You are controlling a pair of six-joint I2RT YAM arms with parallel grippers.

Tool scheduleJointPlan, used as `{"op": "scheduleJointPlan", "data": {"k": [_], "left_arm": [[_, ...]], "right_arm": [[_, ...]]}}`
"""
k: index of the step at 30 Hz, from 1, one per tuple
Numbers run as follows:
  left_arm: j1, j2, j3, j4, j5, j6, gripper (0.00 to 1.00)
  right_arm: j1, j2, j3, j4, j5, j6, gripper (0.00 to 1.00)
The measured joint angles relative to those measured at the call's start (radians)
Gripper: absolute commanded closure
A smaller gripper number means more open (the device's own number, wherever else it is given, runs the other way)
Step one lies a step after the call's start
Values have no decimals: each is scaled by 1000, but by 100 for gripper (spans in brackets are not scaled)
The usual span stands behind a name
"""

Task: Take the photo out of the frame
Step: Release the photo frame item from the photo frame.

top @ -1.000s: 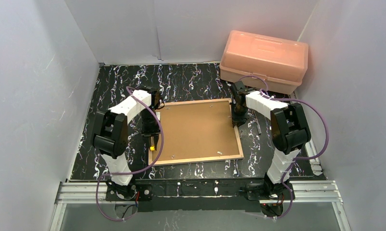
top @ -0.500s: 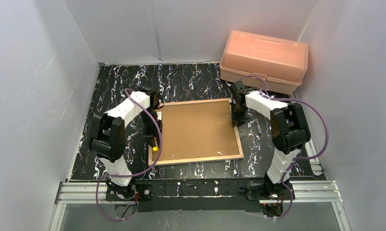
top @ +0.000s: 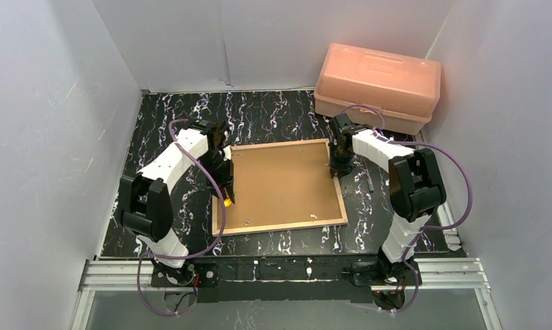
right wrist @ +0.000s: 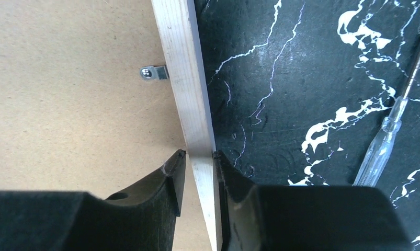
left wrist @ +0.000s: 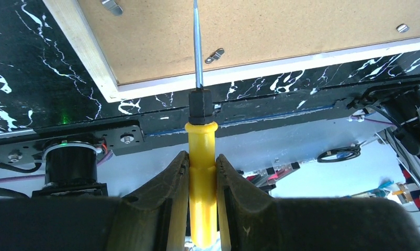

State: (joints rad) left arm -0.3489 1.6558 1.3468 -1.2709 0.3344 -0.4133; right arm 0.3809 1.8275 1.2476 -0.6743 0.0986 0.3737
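left wrist view: my left tool (left wrist: 201, 156) clenches a yellow screwdriver (left wrist: 201, 137) over the frame (top: 280, 227), face down on the surface (top: 163, 137); right tool (right wrist: 199, 155) straddles its wood edge, and i cannot tell if it's pinching.

Front of frame (top: 281, 227) hidden face-down, yellow screwdriver (left wrist: 202, 157) tip cut off at top

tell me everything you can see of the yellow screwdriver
The screwdriver has a yellow plastic handle, a black collar and a thin metal shaft. The left end effector is shut on the handle, one finger on each side. The shaft crosses the edge of the frame, over its brown backing board; the tip is out of view.
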Motion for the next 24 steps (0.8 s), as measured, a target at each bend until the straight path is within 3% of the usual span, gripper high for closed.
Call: {"op": "scheduleJointPlan", "data": {"k": [7,10,24], "left_arm": [[-1,-42,0,10,-66,-11,100],[-1,-49,0,10,-93,-11,100],[0,-38,-47,-21,-195,-51,100]], "right_arm": [[0,-43,0,23,-1,16,42],[0,-55,0,29,-11,17,36],[0,-77,-21,55,-50,24,42]]}}
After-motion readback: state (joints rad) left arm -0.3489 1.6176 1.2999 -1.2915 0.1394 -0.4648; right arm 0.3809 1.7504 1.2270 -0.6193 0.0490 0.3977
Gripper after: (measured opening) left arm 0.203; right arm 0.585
